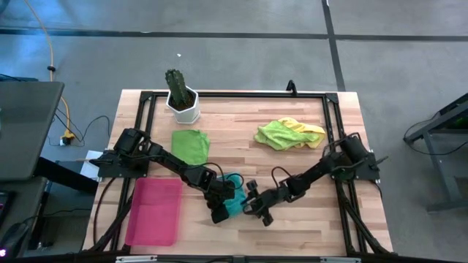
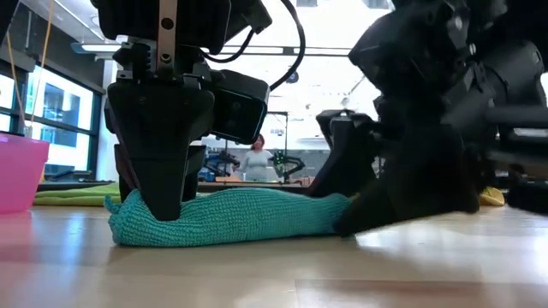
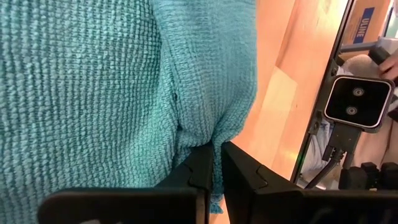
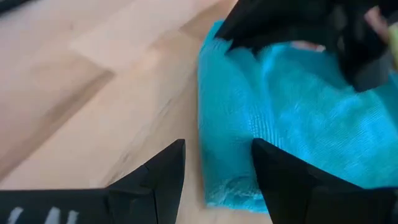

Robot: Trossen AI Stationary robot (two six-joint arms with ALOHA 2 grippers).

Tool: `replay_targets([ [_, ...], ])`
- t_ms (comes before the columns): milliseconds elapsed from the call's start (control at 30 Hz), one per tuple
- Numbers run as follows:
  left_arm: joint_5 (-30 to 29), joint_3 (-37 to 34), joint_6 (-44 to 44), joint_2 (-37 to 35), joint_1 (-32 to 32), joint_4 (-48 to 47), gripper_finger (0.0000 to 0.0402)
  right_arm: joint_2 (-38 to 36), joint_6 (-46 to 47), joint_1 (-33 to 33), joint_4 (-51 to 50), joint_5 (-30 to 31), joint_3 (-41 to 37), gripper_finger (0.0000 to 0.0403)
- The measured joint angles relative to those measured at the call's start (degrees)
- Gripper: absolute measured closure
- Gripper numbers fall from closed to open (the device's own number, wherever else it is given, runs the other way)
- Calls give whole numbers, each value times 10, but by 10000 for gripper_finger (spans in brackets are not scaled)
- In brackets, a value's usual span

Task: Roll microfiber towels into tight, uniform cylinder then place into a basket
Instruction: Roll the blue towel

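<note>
On table, four towels (image 1: 232, 196), possibly, one basket (image 1: 155, 212)

One camera looks straight down over the whole pale wooden worktop (image 1: 292, 183); another sits at its surface, facing the room. Both wrist cameras press close on the shared knitted teal microfiber towel (image 3: 93, 93).

Bare pale wooden tabletop (image 1: 292, 164) open across the middle and along the near right edge; near-centre blocked by the left gripper (image 1: 220, 214), pinched shut on the crumpled teal microfiber towel (image 1: 234, 199), and the right gripper (image 1: 261, 212), jaws apart, just beside it; far left corner taken by a white pot with a green cactus (image 1: 181, 98); flat green cloth (image 1: 190, 145) nearby; lime and yellow cloth heap (image 1: 289, 134) far right; shallow pink-red rectangular tray (image 1: 154, 212) filling near left.
</note>
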Motion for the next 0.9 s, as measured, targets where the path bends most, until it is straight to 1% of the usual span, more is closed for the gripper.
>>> replay_targets([
  [200,0,0,0,0,0,0,385,25,24,0,29,4,1,226],
  [333,0,0,0,0,0,0,384,26,44,-2,27,4,2,242],
  [567,14,0,0,0,0,0,384,26,86,-7,12,4,2,306],
  [667,14,0,1,0,0,0,384,26,90,-8,8,-8,2,337],
  [800,16,0,13,0,0,0,384,26,91,-8,7,-8,2,386],
  [900,16,0,27,0,0,0,384,27,92,-7,7,-9,2,395],
])
